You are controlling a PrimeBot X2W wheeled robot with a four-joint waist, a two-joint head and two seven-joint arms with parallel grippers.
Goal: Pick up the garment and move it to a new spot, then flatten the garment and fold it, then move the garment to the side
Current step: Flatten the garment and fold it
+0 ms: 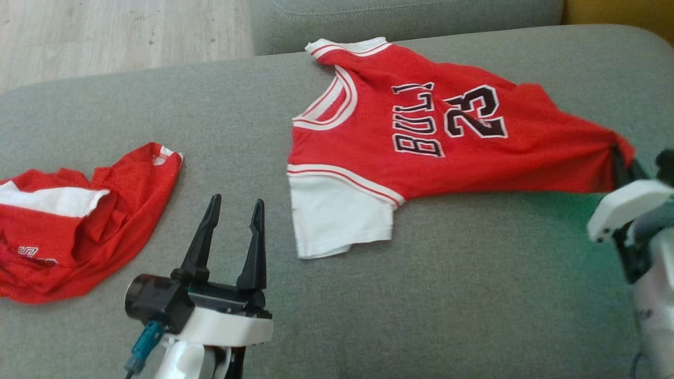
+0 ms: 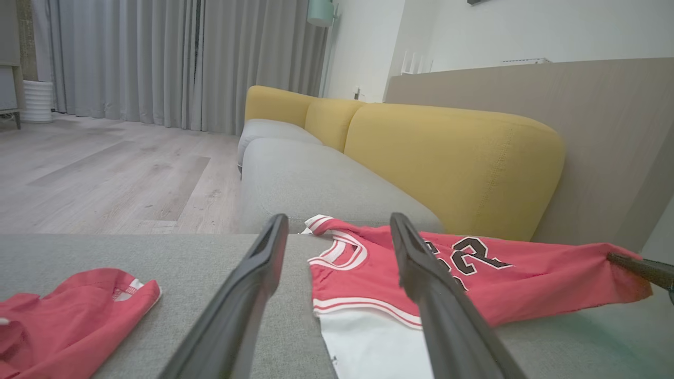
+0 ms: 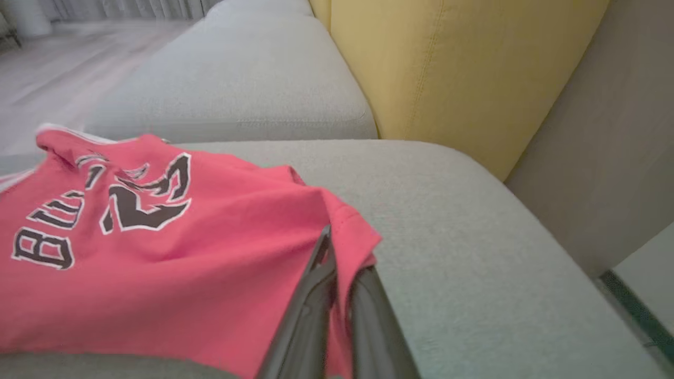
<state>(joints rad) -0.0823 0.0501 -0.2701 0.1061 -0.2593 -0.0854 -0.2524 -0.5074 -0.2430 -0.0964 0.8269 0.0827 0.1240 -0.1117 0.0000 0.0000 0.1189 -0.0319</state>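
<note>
On grey cushion (image 1: 421, 295) — red jersey (image 1: 421, 131), white sleeve (image 1: 337, 216), hem (image 1: 600, 158) in right gripper (image 1: 615, 150).

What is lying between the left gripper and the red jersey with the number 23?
Nothing. In the head view, bare grey cushion separates the left gripper from the jersey.

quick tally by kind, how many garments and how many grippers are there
garments: 2, the jersey and the crumpled garment, both red
grippers: 2, the left gripper open, the right gripper shut on the jersey
total: 4
</note>
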